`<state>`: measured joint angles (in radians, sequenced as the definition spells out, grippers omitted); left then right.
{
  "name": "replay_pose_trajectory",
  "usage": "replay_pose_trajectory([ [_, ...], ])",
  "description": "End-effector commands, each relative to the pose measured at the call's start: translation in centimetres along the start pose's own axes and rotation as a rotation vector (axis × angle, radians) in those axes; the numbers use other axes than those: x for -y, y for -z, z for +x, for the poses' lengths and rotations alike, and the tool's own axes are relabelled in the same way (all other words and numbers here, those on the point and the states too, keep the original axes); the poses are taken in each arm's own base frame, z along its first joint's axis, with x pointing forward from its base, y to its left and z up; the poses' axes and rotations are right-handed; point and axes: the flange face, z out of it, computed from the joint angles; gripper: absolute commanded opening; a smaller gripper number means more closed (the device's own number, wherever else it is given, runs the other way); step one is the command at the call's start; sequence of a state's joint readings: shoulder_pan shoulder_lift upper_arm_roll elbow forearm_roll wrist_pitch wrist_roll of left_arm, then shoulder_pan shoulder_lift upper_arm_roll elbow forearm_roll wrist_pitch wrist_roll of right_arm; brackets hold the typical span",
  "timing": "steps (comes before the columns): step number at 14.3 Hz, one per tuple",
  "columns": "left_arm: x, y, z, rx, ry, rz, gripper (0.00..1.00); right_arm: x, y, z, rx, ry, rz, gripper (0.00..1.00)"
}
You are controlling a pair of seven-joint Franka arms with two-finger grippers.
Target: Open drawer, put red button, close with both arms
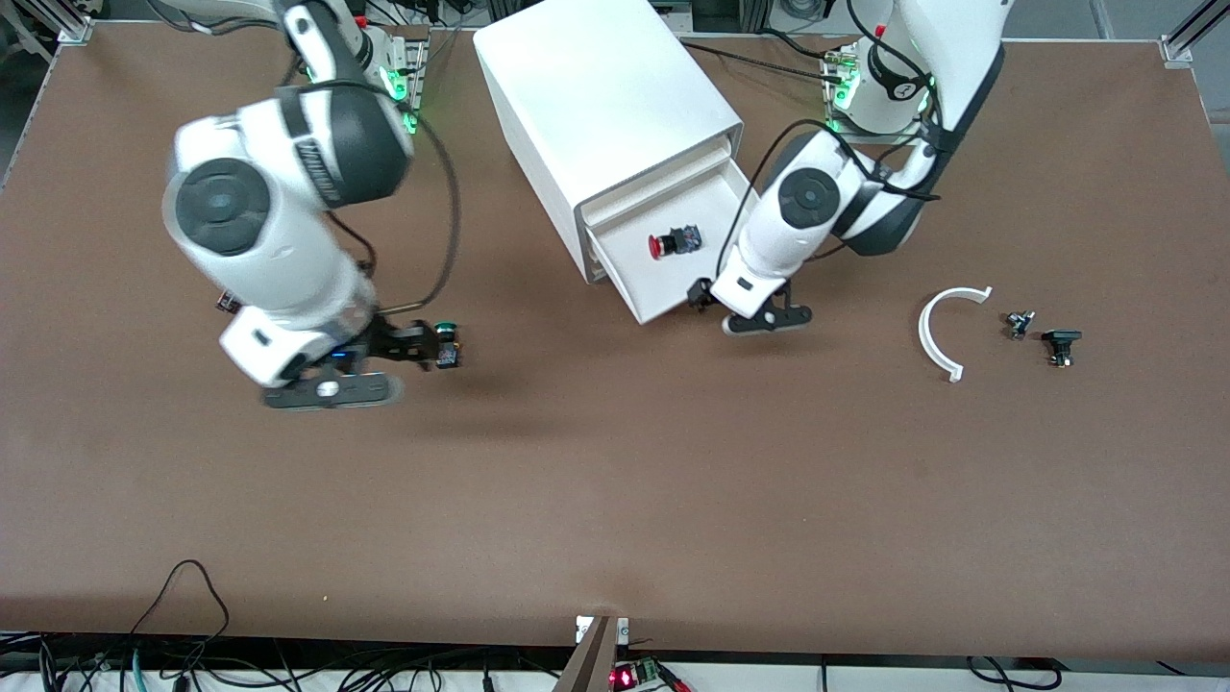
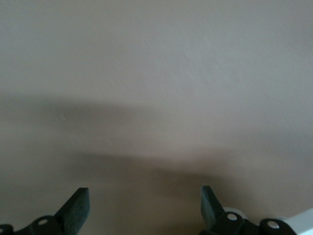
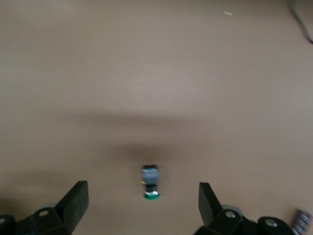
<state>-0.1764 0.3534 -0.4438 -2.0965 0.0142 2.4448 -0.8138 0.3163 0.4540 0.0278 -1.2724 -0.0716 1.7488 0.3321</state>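
Observation:
The drawer (image 1: 713, 200) of the white cabinet (image 1: 596, 96) stands pulled open. The red button (image 1: 672, 242) lies on its side in the drawer. My left gripper (image 1: 704, 298) is open and empty, low over the table just beside the drawer's front corner. In the left wrist view the left gripper (image 2: 145, 205) has only bare table between its fingers. My right gripper (image 1: 430, 346) is open toward the right arm's end of the table. In the right wrist view the right gripper (image 3: 143, 205) has a green-capped switch (image 3: 151, 182) lying on the table between its fingers, untouched.
The green-capped switch (image 1: 447, 344) lies well below my right gripper's tips. A white curved strip (image 1: 937, 332) and two small dark parts (image 1: 1019, 323) (image 1: 1060, 344) lie toward the left arm's end. A small dark part (image 1: 227, 303) shows beside the right arm.

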Motion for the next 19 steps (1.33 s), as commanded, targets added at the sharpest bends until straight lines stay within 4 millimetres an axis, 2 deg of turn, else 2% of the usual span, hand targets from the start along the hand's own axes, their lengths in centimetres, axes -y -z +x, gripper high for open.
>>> replay_pose_trajectory([
  [1,-2.0,1.4,-4.8,0.005,0.072,-0.015,1.0,-8.8,4.0,-1.0,0.005,-0.149,-0.012,1.0],
  [3,-2.9,1.2,-7.1,0.017,0.104,-0.008,1.0,-13.3,5.7,-0.9,-0.018,-0.22,0.001,1.0],
  [6,-4.6,0.3,-11.1,0.046,0.144,0.004,1.0,-15.5,7.0,-2.0,-0.024,-0.248,0.001,1.0],
  [8,-4.8,0.3,-11.5,0.049,0.154,0.004,1.0,-17.2,6.9,-3.3,-0.008,-0.213,-0.01,1.0],
  [11,-4.4,0.7,-10.5,0.034,0.139,0.001,1.0,-22.3,5.8,-3.5,0.021,-0.093,-0.041,1.0],
  [12,-3.4,1.6,-8.4,0.013,0.173,-0.009,1.0,-23.3,5.4,-3.8,0.039,-0.072,-0.046,1.0],
  [14,0.1,5.9,-1.5,-0.081,0.274,-0.053,1.0,-23.9,5.1,-4.8,0.049,-0.075,-0.037,1.0],
  [16,4.8,10.5,4.6,-0.177,0.26,-0.077,1.0,-23.9,5.2,-5.4,0.062,-0.072,-0.033,1.0],
  [17,7.2,12.4,6.6,-0.216,0.206,-0.074,1.0,-23.3,5.2,-5.5,0.063,-0.063,-0.032,1.0],
  [19,11.5,15.4,9.4,-0.274,0.094,-0.054,1.0,-23.3,5.4,-6.0,0.078,-0.067,-0.027,1.0],
])
